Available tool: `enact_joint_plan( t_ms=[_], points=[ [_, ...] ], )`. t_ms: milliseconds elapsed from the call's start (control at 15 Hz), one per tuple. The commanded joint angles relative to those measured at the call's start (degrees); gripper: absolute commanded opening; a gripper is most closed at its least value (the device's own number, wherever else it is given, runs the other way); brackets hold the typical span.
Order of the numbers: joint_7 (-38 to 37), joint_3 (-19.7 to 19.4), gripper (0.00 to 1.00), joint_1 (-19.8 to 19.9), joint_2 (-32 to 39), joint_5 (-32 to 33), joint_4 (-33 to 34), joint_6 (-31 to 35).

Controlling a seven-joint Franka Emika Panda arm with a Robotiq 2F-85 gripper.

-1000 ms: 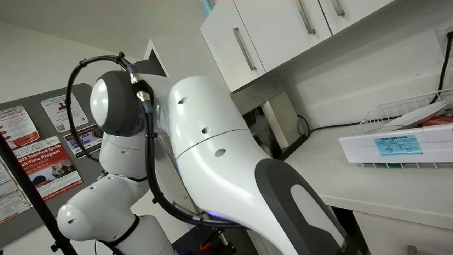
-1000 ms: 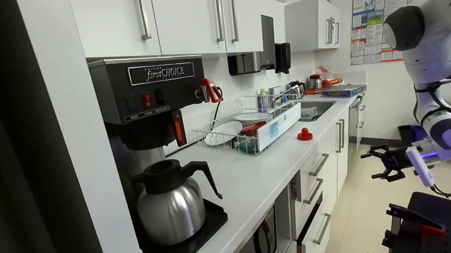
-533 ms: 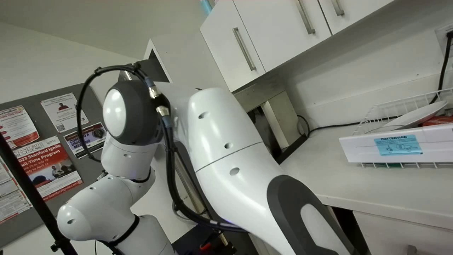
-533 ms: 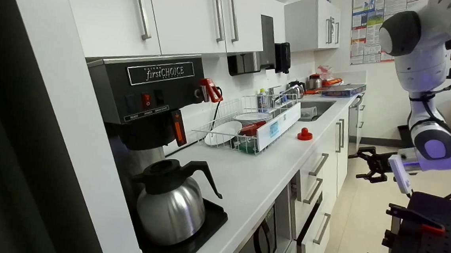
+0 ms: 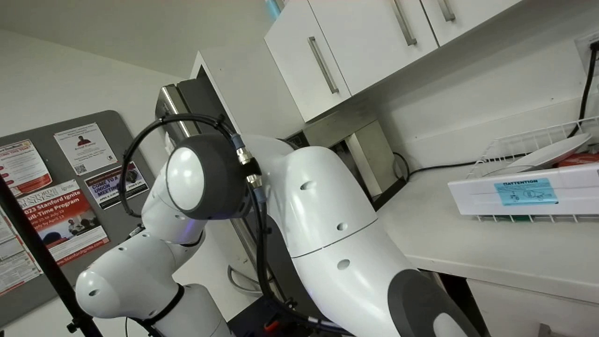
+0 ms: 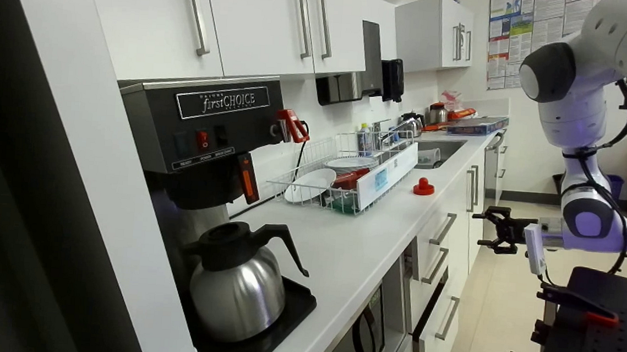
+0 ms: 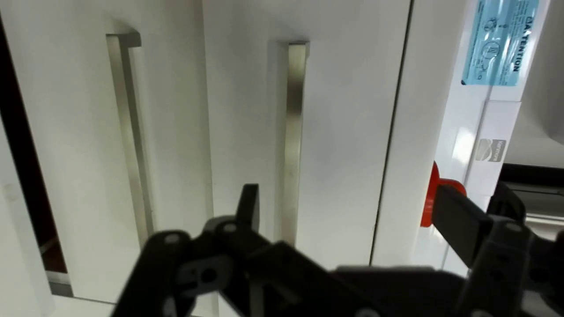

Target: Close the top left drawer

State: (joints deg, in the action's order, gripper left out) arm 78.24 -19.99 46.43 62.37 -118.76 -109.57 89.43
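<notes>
Tool (image 6: 480, 229) neared drawer (image 7: 339, 123), whole in an exterior view.

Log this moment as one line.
target: top left drawer, seemingly shut | jaws: open, empty, apart from drawer | jaw closing: not yet done

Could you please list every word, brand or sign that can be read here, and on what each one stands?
"firstCHOICE": coffee maker; its smaller print is hard to read.
"ATTENTION": blue sticker on the white panel.
"Kenmore": grey logo on the same panel, blurred, so uncertain.
"COME TO A UNION MEETING": purple flyer.
"Stanford Ignite" and "Time Program": red flyer, partly hidden.
Too small: print on the other flyers and wall posters.
</notes>
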Motion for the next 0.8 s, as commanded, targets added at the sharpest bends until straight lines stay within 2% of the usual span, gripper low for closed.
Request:
enact_joint_plan(
  t_ms=[0,533,667,733],
  points=[
    [-3.9,-0.7,1.0,0.0,2.6,1.9,5.4,-4.2],
    [-9.3,1.4,1.0,-1.0,7.4,0.0,13.7,-2.3],
    [-10.2,2.2,1.0,-1.7,8.0,-1.1,14.2,-0.7],
    [-8.1,1.4,1.0,-1.3,7.2,-0.3,12.7,-2.5]
  ],
)
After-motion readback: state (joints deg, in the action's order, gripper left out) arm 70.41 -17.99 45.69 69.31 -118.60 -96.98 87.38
